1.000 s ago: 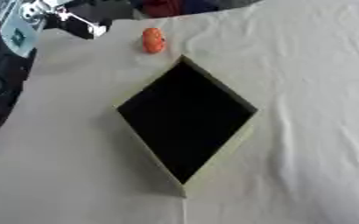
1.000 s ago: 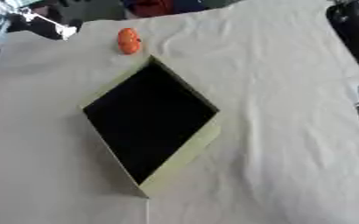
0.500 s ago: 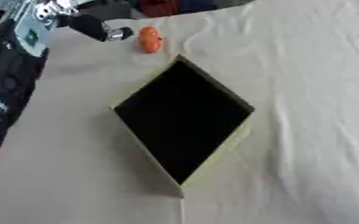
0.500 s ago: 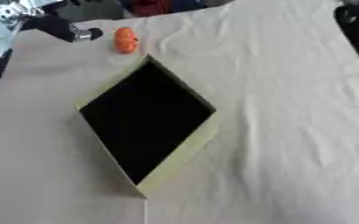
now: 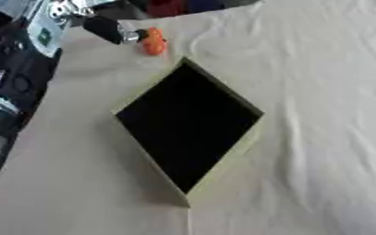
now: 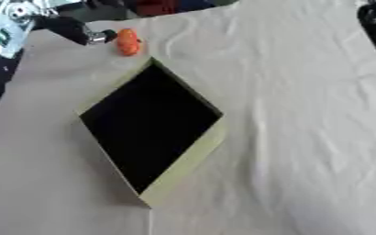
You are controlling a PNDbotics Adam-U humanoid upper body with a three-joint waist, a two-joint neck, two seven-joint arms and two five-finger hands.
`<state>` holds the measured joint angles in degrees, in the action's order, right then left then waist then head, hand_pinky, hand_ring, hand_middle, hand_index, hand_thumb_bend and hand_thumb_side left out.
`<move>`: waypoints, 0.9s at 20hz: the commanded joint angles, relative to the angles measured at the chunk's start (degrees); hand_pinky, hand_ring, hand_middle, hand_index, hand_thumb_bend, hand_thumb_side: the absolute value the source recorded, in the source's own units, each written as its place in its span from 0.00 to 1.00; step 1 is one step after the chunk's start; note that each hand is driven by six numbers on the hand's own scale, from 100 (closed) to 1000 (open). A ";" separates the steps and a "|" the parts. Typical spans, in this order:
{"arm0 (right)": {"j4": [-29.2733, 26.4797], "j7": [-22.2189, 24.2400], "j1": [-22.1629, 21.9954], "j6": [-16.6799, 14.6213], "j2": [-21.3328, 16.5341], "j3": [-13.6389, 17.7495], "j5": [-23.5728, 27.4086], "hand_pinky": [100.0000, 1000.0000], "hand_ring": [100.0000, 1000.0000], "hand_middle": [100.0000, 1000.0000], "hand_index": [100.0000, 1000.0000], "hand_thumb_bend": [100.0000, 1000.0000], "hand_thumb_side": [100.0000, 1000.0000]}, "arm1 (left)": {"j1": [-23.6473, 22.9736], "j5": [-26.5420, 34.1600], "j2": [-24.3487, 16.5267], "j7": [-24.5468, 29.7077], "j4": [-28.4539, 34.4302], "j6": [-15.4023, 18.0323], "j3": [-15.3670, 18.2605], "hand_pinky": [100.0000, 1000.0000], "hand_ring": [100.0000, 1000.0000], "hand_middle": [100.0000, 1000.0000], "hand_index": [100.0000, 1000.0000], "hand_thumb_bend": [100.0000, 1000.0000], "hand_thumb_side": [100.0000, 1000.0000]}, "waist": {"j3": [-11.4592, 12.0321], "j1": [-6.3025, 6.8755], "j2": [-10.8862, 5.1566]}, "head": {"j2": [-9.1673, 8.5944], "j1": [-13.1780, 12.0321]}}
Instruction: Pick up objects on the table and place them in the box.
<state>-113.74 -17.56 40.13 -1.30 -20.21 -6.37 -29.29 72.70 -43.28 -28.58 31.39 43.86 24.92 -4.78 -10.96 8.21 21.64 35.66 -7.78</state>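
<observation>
L hand [image 5: 111,31] has closed in from the far-left corner, fingertip now touching orange object [image 5: 152,42] beside box [image 5: 223,158]; finger spread can't be told; grasp imminent.

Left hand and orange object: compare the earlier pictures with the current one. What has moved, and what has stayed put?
The left hand has reached rightward across the table's far corner until a fingertip is right at the orange object; no grasp shows yet. The orange object, the box and the cloth have stayed put.

Wrinkled beige tablecloth [image 5: 319,92], evenly lit
</observation>
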 commanded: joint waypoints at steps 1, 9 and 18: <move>-0.86 -0.33 0.96 -0.11 -0.20 0.22 0.36 0.68 0.81 0.58 0.75 0.00 0.71 | 1.74 1.01 -0.70 1.14 0.10 0.02 0.08 0.82 0.90 0.88 0.89 0.08 0.35 | -0.12 -0.22 -1.09 | -0.67 -0.26; -0.86 -0.81 0.84 -0.31 0.18 0.23 0.58 0.68 0.81 0.58 0.75 0.00 0.72 | 1.44 2.61 -0.58 3.43 -0.18 -0.67 -0.12 0.82 0.91 0.89 0.89 0.05 0.33 | -0.69 0.35 -0.98 | -0.68 -0.07; -0.86 -1.17 0.85 -0.56 0.32 0.15 0.90 0.67 0.81 0.57 0.75 0.00 0.72 | 1.05 0.45 -0.77 3.62 -1.00 -2.16 -0.01 0.83 0.92 0.89 0.90 0.10 0.35 | -1.07 0.82 -0.70 | -0.99 -0.10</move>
<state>-113.74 -18.51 40.14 -1.77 -19.47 -6.36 -28.82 72.68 -42.33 -28.23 35.12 42.46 23.12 -5.08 -12.03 9.44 22.16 35.20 -7.85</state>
